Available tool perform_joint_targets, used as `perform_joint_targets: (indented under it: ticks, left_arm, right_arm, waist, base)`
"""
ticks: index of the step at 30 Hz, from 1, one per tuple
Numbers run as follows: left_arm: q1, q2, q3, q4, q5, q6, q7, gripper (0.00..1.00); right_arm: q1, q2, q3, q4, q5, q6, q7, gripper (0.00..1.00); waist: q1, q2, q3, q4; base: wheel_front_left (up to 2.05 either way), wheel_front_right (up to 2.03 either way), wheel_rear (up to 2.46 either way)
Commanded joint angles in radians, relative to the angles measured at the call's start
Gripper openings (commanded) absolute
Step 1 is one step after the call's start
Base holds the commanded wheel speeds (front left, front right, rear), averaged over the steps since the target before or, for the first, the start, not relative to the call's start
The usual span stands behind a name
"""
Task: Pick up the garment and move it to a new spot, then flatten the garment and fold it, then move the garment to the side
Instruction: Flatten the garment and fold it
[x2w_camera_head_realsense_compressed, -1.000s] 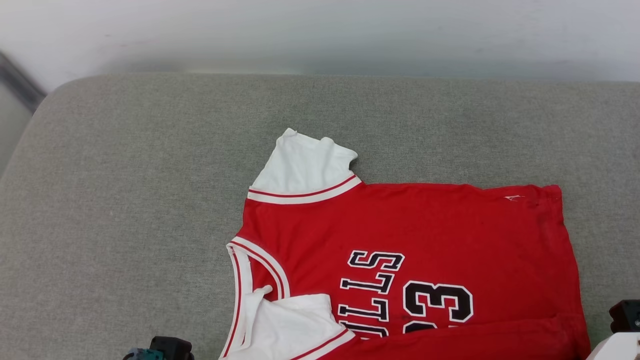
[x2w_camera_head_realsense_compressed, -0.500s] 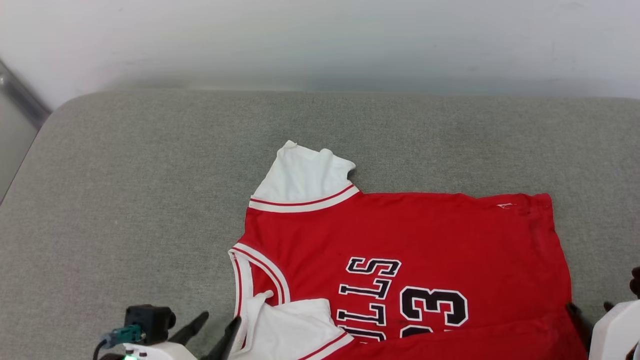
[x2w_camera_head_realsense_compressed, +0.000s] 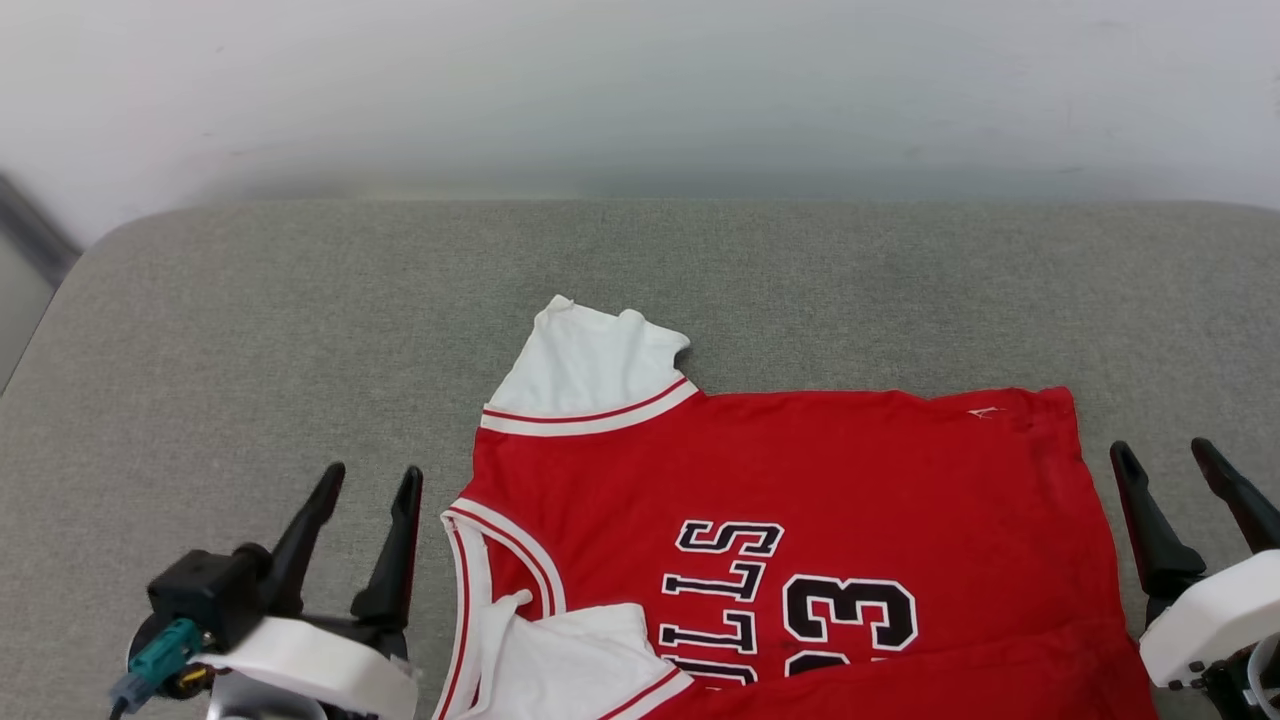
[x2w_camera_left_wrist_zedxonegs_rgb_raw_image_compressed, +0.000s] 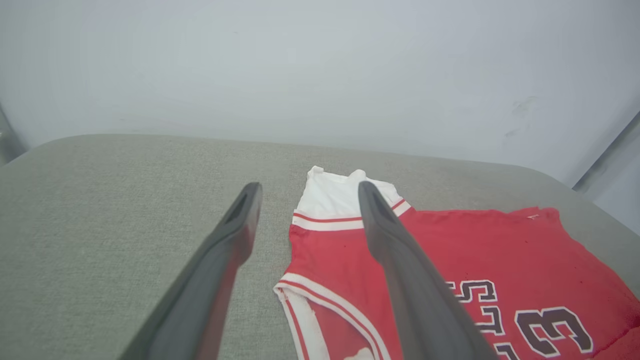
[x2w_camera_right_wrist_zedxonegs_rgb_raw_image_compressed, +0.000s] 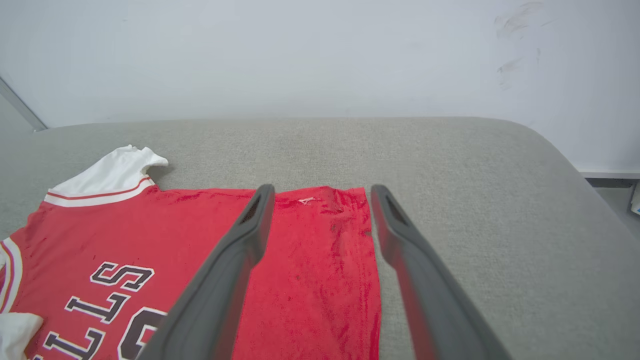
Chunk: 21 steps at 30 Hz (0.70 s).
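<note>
Beside the garment (x2w_camera_head_realsense_compressed: 800, 470), at neck and hem edges, both jaws spread (cushion (x2w_camera_head_realsense_compressed: 250, 320) beyond).

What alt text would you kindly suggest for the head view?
A red jersey with white sleeves lies on a grey cushion, its near edge folded over the lettering. The left gripper and right gripper, both open and empty, flank its collar and hem.
</note>
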Motion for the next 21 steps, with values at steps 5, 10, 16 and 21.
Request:
perform_joint_targets:
  ticks: [5, 10, 16, 21]
  left_arm:
    - [0.018, -0.101, 0.127, -0.058, 0.092, -0.052, -0.007, 1.00]
    - [0.029, -0.174, 0.199, -0.051, 0.158, -0.121, -0.006, 1.00]
    - [-0.050, -0.183, 0.216, 0.005, 0.205, -0.184, -0.004, 1.00]
    - [-0.202, -0.122, 0.183, 0.072, 0.218, -0.237, 0.090, 1.00]
  right_arm:
    - [0.005, 0.015, 0.023, 0.021, 0.009, -0.001, -0.169, 1.00]
    - [-0.019, 0.013, 0.056, 0.035, 0.002, -0.001, -0.256, 1.00]
    - [-0.065, 0.011, 0.089, 0.038, -0.012, -0.001, -0.308, 1.00]
    - [-0.096, 0.009, 0.100, 0.039, -0.022, -0.001, -0.321, 1.00]
  waist:
    - [0.0000, -0.0001, 0.009, -0.001]
    - [0.0000, -0.0001, 0.034, -0.016]
    - [0.0000, -0.0001, 0.098, -0.055]
    - [0.0000, -0.0001, 0.164, -0.090]
  base:
    - [0.00, 0.00, 0.00]
    - [0.00, 0.00, 0.00]
    - [0.00, 0.00, 0.00]
    - [0.00, 0.00, 0.00]
